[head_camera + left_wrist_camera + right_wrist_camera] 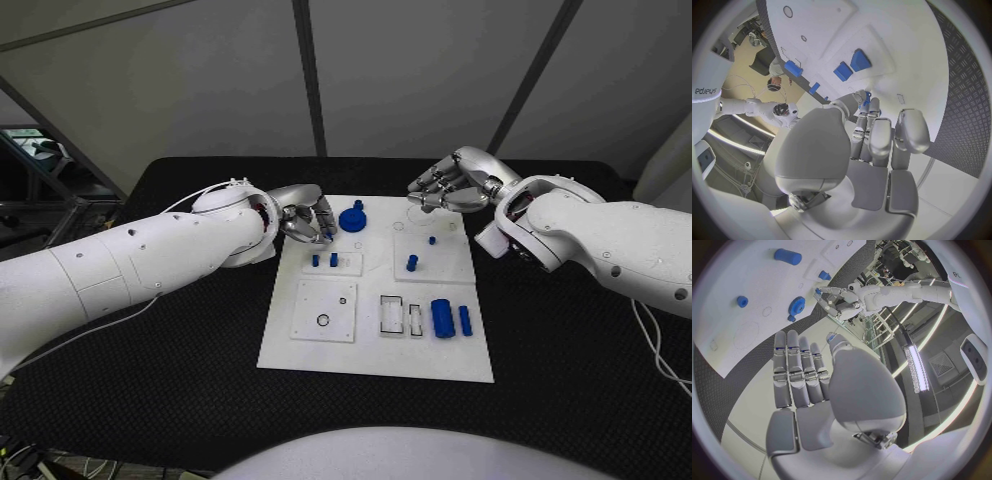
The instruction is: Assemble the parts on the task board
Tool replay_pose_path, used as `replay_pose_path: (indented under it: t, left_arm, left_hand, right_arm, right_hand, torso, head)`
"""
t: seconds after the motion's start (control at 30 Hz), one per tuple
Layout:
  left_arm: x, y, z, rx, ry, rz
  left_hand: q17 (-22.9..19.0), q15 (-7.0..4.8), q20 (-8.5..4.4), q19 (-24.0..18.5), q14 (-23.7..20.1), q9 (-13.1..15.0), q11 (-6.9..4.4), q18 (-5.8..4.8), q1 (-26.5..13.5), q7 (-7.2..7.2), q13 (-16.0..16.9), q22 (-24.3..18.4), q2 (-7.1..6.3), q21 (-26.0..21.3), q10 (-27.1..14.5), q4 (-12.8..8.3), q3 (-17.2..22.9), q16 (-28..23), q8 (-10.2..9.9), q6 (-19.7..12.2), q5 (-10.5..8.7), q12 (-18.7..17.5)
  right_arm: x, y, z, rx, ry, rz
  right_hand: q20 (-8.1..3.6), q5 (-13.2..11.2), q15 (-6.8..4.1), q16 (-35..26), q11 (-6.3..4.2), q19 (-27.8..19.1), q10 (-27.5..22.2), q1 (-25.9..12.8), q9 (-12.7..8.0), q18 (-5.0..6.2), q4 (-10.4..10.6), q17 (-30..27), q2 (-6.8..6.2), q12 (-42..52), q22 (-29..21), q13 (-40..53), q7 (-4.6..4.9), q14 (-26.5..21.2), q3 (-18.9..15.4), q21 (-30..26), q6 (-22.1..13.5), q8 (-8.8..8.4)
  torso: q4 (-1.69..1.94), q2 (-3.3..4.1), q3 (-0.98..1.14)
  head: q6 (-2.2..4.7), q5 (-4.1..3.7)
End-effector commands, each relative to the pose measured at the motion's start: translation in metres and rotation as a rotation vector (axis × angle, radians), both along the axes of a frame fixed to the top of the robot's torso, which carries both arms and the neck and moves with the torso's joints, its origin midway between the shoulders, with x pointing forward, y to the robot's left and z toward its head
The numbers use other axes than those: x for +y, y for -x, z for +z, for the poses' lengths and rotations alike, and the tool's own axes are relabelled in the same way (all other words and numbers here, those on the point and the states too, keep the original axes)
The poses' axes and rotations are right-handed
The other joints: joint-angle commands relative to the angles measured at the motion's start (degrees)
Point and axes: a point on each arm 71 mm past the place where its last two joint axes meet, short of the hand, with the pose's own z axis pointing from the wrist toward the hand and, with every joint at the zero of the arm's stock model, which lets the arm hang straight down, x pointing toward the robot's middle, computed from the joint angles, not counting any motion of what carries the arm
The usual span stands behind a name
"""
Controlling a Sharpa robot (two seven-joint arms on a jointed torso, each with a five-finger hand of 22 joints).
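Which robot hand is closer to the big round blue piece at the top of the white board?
Left. The left hand sits right beside the round blue piece, on its left, not visibly touching it. The right hand hovers farther off, past the board's far right corner.

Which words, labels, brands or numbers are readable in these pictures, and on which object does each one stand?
"sharpa", partly cut off at the rim of the left wrist view: on the white robot arm.
A fragment of dark print on the white arm in the right wrist view: cut off, not readable.
The task board and the blue parts: no readable text.
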Motion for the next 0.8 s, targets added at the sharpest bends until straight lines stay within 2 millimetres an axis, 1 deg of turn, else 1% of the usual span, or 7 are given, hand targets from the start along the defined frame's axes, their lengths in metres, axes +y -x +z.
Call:
replay_pose_path:
  t: [0.03,0.33,0.6,0.8]
  left_arm:
    - [-0.0023,0.0004,-0.0007,0.019,-0.004,-0.01]
    - [-0.0028,0.0003,-0.0012,0.022,-0.006,-0.011]
    - [-0.0027,0.0,-0.0018,0.028,-0.012,-0.002]
    - [-0.0032,-0.0008,-0.0021,0.027,-0.013,0.006]
  left_hand:
    - [-0.1,-0.06,-0.06,0.39,-0.05,-0.1,0.03,-1.85,-0.84,0.04,-0.05,1.43,-0.1,0.16,0.54,0.09,0.22,-0.33,-0.4,0.52,-0.36,-0.34]
    - [-0.67,-0.51,-0.36,0.51,-0.1,-0.04,-0.59,-1.86,-1.19,-0.61,0.34,1.61,-0.09,0.28,1.97,-0.06,-0.26,-0.4,-0.08,1.59,-0.44,-0.09]
    - [-0.99,-0.6,-0.46,0.48,-0.2,-0.06,-0.67,-1.85,-1.45,-0.69,0.47,1.57,-0.26,0.16,2.11,-0.06,-0.61,-0.51,-0.08,1.63,-0.51,-0.06]
    - [-1.33,-0.31,-0.41,0.21,-0.44,-0.83,-0.22,-1.76,-2.08,-0.21,0.63,1.2,-0.82,-0.63,0.7,-0.04,-1.4,-0.61,-1.62,-1.04,-0.4,-0.53]
  right_arm:
    - [0.0011,0.0001,0.0009,0.003,-0.003,0.008]
    - [0.0012,0.0001,0.0008,0.003,-0.002,0.008]
    - [0.0012,-0.0001,0.0006,0.006,-0.002,0.007]
    - [0.001,-0.0001,0.0005,0.006,-0.002,0.006]
  right_hand:
    - [0.02,0.34,0.09,-0.15,0.07,0.24,-0.25,-0.21,-0.02,0.18,0.17,-0.08,0.02,0.16,-0.09,-0.07,0.13,-0.31,0.14,-0.2,-0.34,-0.14]
    - [0.02,0.38,0.08,-0.13,0.06,0.3,-0.27,-0.23,-0.01,0.19,0.16,-0.1,0.08,0.21,-0.16,-0.07,0.13,-0.3,0.16,-0.29,-0.35,-0.11]
    - [0.02,0.38,0.08,-0.13,0.07,0.31,-0.27,-0.25,-0.01,0.19,0.17,-0.1,0.08,0.21,-0.17,-0.06,0.13,-0.3,0.15,-0.31,-0.35,-0.11]
    - [0.02,0.38,0.09,-0.13,0.07,0.31,-0.27,-0.27,-0.01,0.18,0.17,-0.11,0.09,0.22,-0.17,-0.06,0.13,-0.31,0.15,-0.31,-0.35,-0.11]
  torso:
    - [-0.04,-0.05,0.0]
    - [0.03,-0.04,0.02]
    - [-0.01,0.0,0.01]
    - [0.01,0.0,0.01]
  head:
    - [-0.03,-0.01]
    - [-0.01,-0.04]
    - [-0.09,-0.12]
    - [-0.2,-0.14]
